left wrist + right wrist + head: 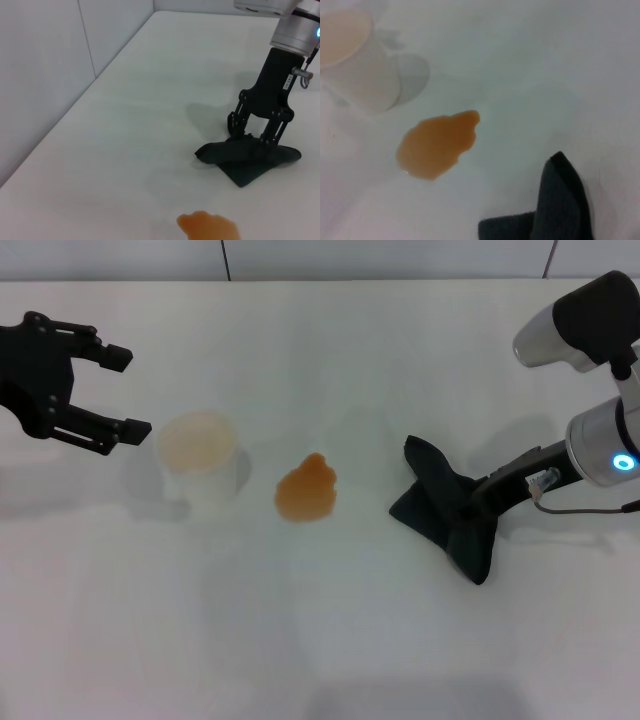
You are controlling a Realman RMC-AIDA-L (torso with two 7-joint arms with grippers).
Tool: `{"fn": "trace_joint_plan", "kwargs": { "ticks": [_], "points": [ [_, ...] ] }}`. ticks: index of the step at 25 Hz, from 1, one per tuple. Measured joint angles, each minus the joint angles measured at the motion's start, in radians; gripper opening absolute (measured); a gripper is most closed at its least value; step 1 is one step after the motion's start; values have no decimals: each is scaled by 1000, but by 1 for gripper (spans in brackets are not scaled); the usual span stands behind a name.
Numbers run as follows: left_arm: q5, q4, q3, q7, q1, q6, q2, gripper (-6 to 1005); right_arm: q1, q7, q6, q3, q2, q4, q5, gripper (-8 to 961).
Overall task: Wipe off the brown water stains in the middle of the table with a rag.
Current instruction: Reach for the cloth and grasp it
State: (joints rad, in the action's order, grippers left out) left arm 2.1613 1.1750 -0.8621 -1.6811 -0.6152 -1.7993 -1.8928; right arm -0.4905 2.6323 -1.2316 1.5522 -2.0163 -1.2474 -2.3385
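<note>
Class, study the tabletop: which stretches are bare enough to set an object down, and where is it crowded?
Bare: the table along its near edge, and the far strip behind the cup, stain and rag. Crowded: the middle row, where the right gripper presses on the rag, with narrow gaps only. The open left gripper hovers beside the cup.

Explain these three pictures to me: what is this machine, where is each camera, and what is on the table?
It is a two-armed robot. One picture looks down from its head; the other two come from cameras on its wrists. On the plain white table lie a small orange-brown liquid stain and a translucent white cup. The right gripper presses down on a dark charcoal cloth rag, beside the stain and apart from it. The left gripper hangs open near the cup, holding nothing.
</note>
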Motion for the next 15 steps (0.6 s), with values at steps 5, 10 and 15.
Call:
{"fn": "trace_joint_plan", "kwargs": {
  "ticks": [5, 10, 15],
  "points": [
    [0, 0, 2, 0, 0, 0, 0, 887, 4, 0, 0, 7, -1, -8, -1, 584],
    [0, 0, 2, 2, 2, 0, -1, 887, 3, 0, -8, 9, -1, -12, 5, 506],
    [0, 0, 3, 10, 5, 2, -4, 887, -1, 0, -16, 10, -1, -12, 10, 372]
  ]
}}
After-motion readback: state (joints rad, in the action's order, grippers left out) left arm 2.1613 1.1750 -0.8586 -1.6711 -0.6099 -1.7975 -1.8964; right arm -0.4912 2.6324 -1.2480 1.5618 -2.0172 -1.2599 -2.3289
